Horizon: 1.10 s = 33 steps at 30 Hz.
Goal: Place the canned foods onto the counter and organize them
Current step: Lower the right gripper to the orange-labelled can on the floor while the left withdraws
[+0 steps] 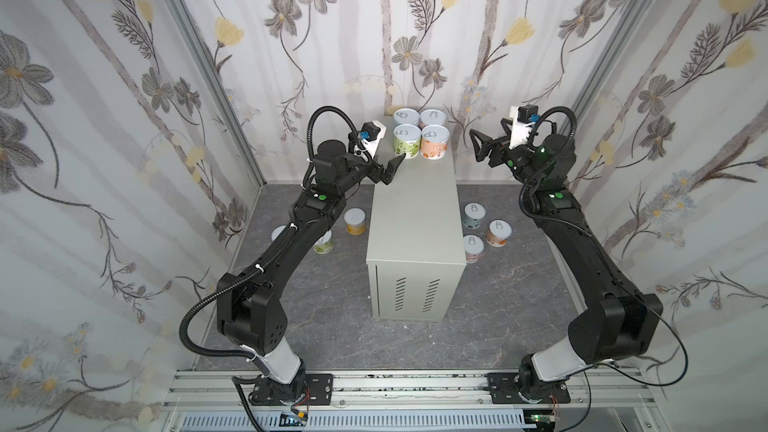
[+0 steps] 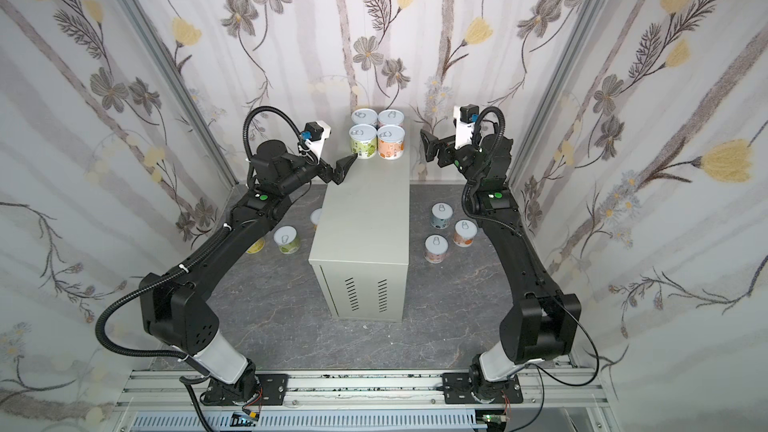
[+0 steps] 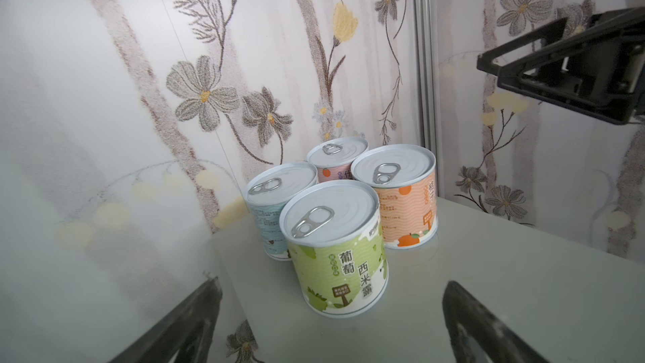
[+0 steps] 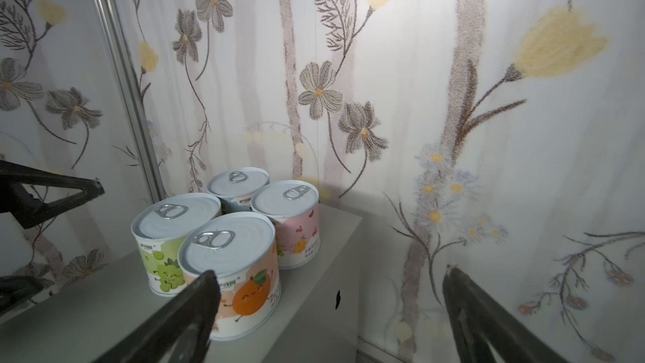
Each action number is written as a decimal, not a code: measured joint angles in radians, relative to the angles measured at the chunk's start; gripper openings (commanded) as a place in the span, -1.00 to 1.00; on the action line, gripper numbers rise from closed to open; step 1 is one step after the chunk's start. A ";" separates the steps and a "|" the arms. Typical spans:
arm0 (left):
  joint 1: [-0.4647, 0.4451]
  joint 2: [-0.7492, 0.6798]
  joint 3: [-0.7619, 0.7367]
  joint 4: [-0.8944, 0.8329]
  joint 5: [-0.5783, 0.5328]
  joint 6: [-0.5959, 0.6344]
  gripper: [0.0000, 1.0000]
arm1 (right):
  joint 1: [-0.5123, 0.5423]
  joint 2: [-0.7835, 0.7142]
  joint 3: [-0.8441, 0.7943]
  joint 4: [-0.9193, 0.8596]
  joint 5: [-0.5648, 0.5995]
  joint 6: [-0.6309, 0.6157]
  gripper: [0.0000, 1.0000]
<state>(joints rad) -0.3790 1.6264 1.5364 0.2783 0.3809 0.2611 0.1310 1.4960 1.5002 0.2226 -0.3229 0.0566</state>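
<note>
Four cans [image 1: 432,119] upper-centre on desk [image 1: 415,209]; left end effector [image 1: 395,168] released by green can [image 1: 406,142]; right end effector [image 1: 477,147] released.

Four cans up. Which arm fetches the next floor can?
Probably right: the right gripper hangs open beside the counter, three floor cans unobstructed on its side; the left gripper is open at the green can, its arm overlapping two left cans.

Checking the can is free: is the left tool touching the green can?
Apart. In the left wrist view the fingers of the left tool stand either side of the green can, with a clear gap on each side.
</note>
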 measured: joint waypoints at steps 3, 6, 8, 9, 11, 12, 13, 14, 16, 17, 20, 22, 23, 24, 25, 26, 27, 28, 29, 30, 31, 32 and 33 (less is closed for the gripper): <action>0.027 -0.045 -0.048 0.037 -0.014 -0.018 1.00 | -0.007 -0.108 -0.077 -0.090 0.083 0.023 0.99; 0.051 -0.074 -0.075 0.063 -0.021 -0.038 1.00 | -0.014 -0.200 -0.142 -0.184 0.157 0.056 0.99; 0.068 -0.090 -0.093 0.076 -0.021 -0.057 1.00 | -0.019 -0.252 -0.181 -0.253 0.197 0.087 0.98; 0.077 -0.097 -0.103 0.081 -0.021 -0.061 1.00 | -0.022 -0.271 -0.196 -0.289 0.217 0.103 0.98; 0.094 -0.109 -0.125 0.089 -0.021 -0.082 1.00 | -0.028 -0.294 -0.221 -0.351 0.254 0.135 0.98; 0.103 -0.116 -0.138 0.090 -0.021 -0.084 1.00 | -0.034 -0.301 -0.234 -0.390 0.269 0.154 0.97; 0.110 -0.121 -0.147 0.091 -0.021 -0.087 1.00 | -0.040 -0.304 -0.244 -0.419 0.278 0.167 0.97; 0.119 -0.129 -0.159 0.092 -0.022 -0.094 1.00 | -0.052 -0.304 -0.255 -0.454 0.282 0.187 0.97; 0.136 -0.142 -0.173 0.092 -0.026 -0.104 1.00 | -0.085 -0.293 -0.264 -0.521 0.282 0.221 0.98; 0.146 -0.148 -0.179 0.092 -0.029 -0.104 1.00 | -0.104 -0.279 -0.265 -0.550 0.281 0.238 0.98; 0.172 -0.166 -0.198 0.093 -0.031 -0.108 1.00 | -0.142 -0.236 -0.286 -0.604 0.280 0.275 0.96; 0.189 -0.175 -0.215 0.094 -0.039 -0.112 1.00 | -0.156 -0.202 -0.306 -0.635 0.273 0.285 0.96; 0.194 -0.177 -0.221 0.094 -0.039 -0.113 1.00 | -0.161 -0.183 -0.309 -0.642 0.268 0.291 0.96; 0.201 -0.178 -0.227 0.094 -0.040 -0.117 1.00 | -0.168 -0.158 -0.310 -0.647 0.257 0.293 0.96; 0.205 -0.178 -0.232 0.094 -0.042 -0.124 1.00 | -0.174 -0.129 -0.310 -0.649 0.251 0.294 0.96; 0.206 -0.178 -0.233 0.093 -0.049 -0.128 1.00 | -0.179 -0.101 -0.307 -0.652 0.251 0.294 0.96; 0.208 -0.178 -0.233 0.092 -0.052 -0.130 1.00 | -0.182 -0.070 -0.300 -0.659 0.251 0.293 0.96; 0.209 -0.178 -0.233 0.091 -0.051 -0.130 1.00 | -0.185 -0.039 -0.288 -0.664 0.250 0.293 0.96; 0.211 -0.178 -0.233 0.091 -0.052 -0.131 1.00 | -0.187 -0.010 -0.273 -0.665 0.250 0.292 0.96; 0.211 -0.178 -0.235 0.091 -0.054 -0.131 1.00 | -0.191 0.024 -0.254 -0.664 0.250 0.288 0.97; 0.212 -0.179 -0.244 0.095 -0.056 -0.131 1.00 | -0.193 0.058 -0.236 -0.663 0.248 0.281 0.97; 0.213 -0.179 -0.251 0.091 -0.058 -0.131 1.00 | -0.195 0.088 -0.222 -0.660 0.243 0.277 0.97; 0.215 -0.177 -0.254 0.082 -0.062 -0.131 1.00 | -0.198 0.127 -0.206 -0.655 0.239 0.271 0.98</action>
<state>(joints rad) -0.1638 1.4498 1.2823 0.3599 0.3187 0.1299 -0.0673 1.6230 1.2942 -0.4320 -0.0841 0.3279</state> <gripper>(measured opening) 0.998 0.986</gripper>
